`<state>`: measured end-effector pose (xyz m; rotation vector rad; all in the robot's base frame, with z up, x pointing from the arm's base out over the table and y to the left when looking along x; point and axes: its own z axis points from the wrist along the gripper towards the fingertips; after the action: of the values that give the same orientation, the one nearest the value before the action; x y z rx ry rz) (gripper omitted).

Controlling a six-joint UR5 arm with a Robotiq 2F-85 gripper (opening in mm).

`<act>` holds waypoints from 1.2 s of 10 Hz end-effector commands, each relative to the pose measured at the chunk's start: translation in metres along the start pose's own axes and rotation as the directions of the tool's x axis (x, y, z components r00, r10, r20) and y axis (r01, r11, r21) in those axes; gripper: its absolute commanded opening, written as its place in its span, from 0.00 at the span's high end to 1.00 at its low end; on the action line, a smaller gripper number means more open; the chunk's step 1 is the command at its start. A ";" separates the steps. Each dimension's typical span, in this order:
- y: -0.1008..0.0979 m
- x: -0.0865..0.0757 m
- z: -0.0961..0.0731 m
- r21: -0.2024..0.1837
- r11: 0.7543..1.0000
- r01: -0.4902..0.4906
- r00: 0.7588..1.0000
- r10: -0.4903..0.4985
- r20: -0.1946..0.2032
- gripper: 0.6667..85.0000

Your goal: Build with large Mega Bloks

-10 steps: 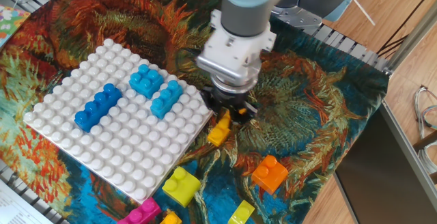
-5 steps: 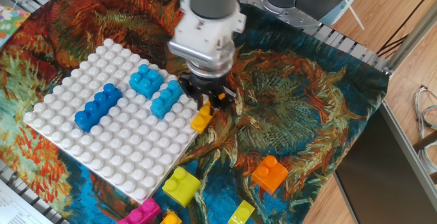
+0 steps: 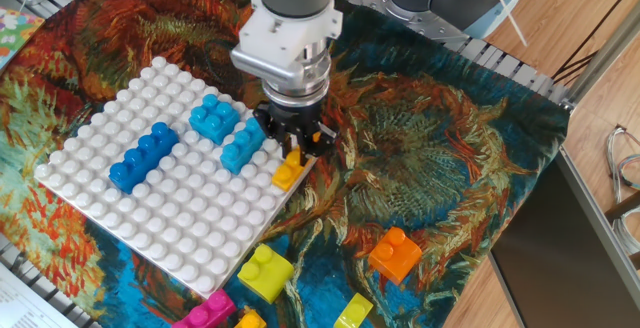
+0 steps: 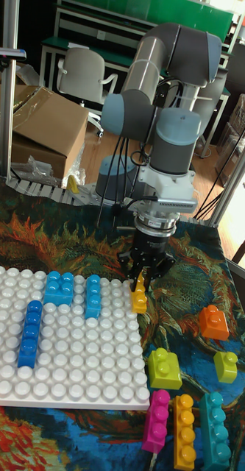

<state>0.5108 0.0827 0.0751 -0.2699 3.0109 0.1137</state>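
Pink, near edge: a pink brick (image 4: 156, 421), a yellow long brick (image 4: 184, 432) and a teal brick (image 4: 215, 430) lie side by side on the patterned cloth (image 3: 450, 138), untouched over the last second.
Loose stock: lime brick (image 3: 264, 270) just off the baseplate corner; small orange brick (image 3: 394, 253) and a small lime piece (image 4: 225, 366) further right. None moved.
Baseplate: white studded baseplate (image 3: 120, 218) carries a dark blue long brick (image 3: 142, 155), a light blue square brick (image 3: 214, 118) and a light blue long brick (image 3: 243, 143), all seated.
Carried brick: yellow-orange brick (image 3: 288, 171), tilted, now at the baseplate's right edge, just beside the light blue long brick.
Change: a second ago this brick hung over the cloth right of the plate; it has travelled left with the arm.
Gripper (image 3: 294, 155): fingers closed on the brick's upper end.
Meaning: transport looks nearly done; likely next is levelling and pressing onto edge studs. Whether it touches the studs, cannot tell.
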 end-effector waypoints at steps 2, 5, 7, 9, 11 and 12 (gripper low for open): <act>-0.007 0.002 0.006 -0.003 1.000 -0.009 1.000 0.009 -0.013 0.99; -0.007 0.003 0.006 -0.002 1.000 -0.004 1.000 0.004 -0.016 0.99; -0.006 0.003 0.006 -0.006 1.000 -0.003 1.000 0.003 -0.017 0.99; -0.007 0.004 0.007 -0.004 1.000 0.004 1.000 -0.004 -0.017 0.99; -0.009 0.005 0.009 -0.004 1.000 0.005 1.000 -0.005 -0.017 0.99; -0.009 0.005 0.010 -0.006 1.000 0.005 1.000 -0.005 -0.017 0.99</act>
<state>0.5079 0.0730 0.0646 -0.2878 3.0294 0.1016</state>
